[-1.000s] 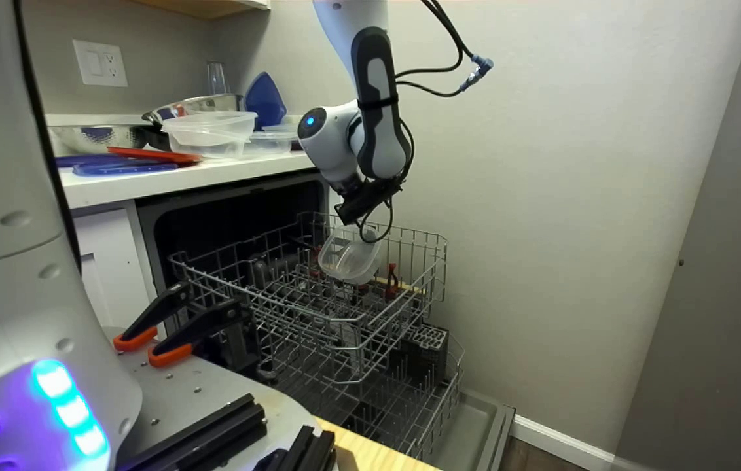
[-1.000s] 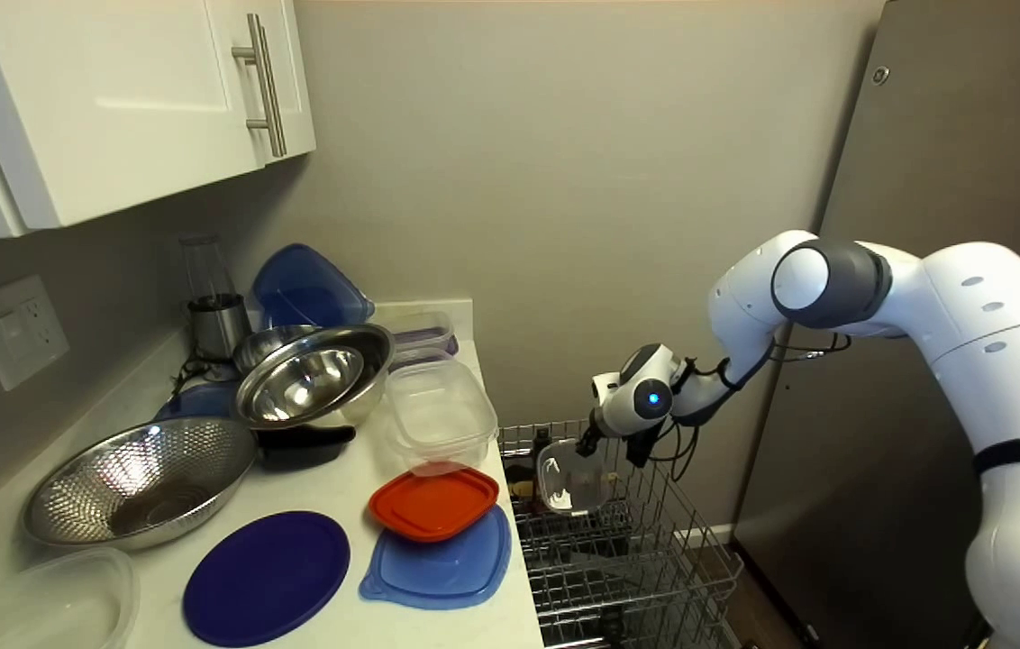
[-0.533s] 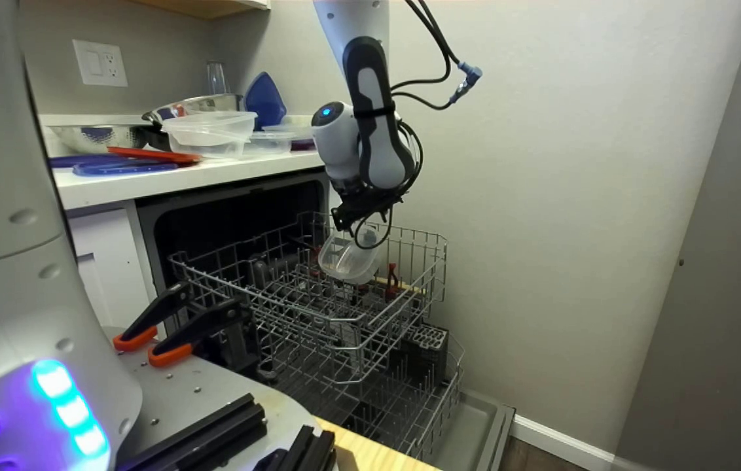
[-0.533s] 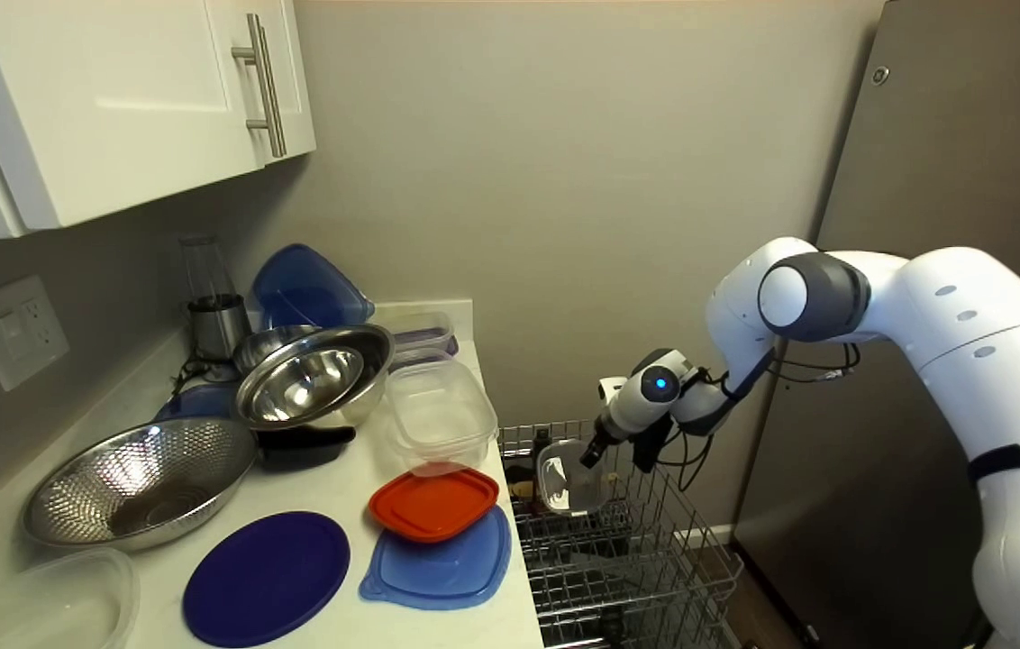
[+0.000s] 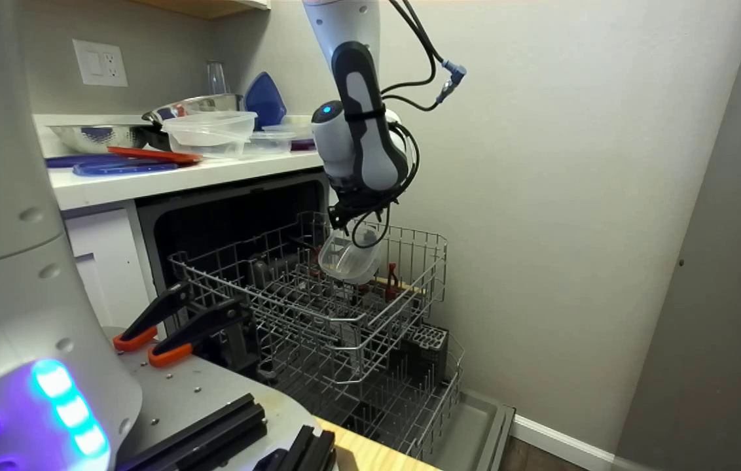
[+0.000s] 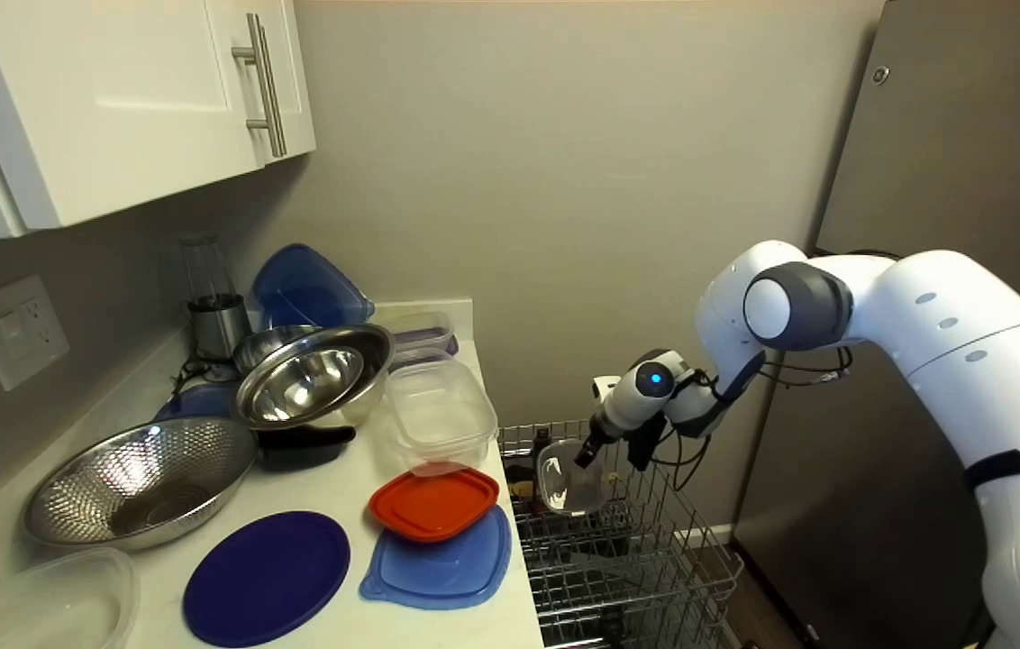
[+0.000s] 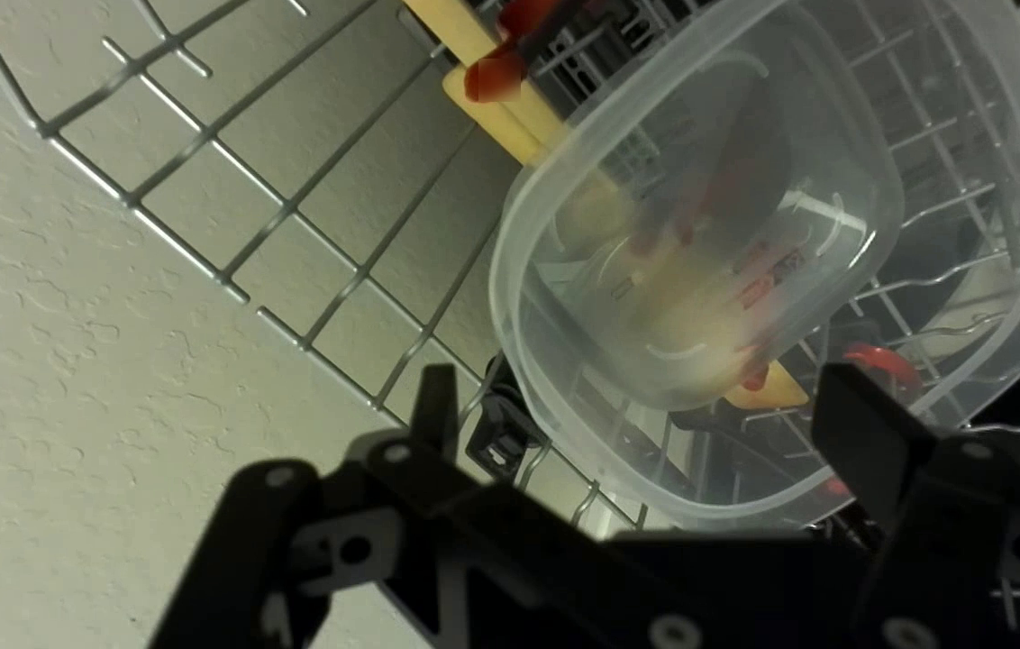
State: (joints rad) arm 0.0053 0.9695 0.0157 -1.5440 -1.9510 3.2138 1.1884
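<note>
My gripper (image 7: 634,397) is open and empty in the wrist view, its two black fingers wide apart. Between and beyond them is a clear plastic container (image 7: 744,225), its open side facing the camera. The container leans tilted in the wire upper rack (image 7: 290,206) of an open dishwasher. In both exterior views the gripper (image 5: 339,226) hangs just above the container (image 5: 347,261), near its upper rim. Whether a finger touches the rim cannot be told. A yellow item (image 7: 487,113) and a red item (image 7: 494,79) lie in the rack beside the container.
The counter (image 6: 343,487) beside the dishwasher bears stacked clear containers (image 6: 438,406), a red lid (image 6: 434,503), a blue lid (image 6: 447,568), a round dark blue lid (image 6: 267,577), a colander (image 6: 141,478) and steel bowls (image 6: 312,379). A wall (image 5: 541,196) stands close beside the racks.
The wrist has turned and the gripper has shifted slightly over the container, now pointing more steeply down. The elbow has come lower. The container has not moved.
</note>
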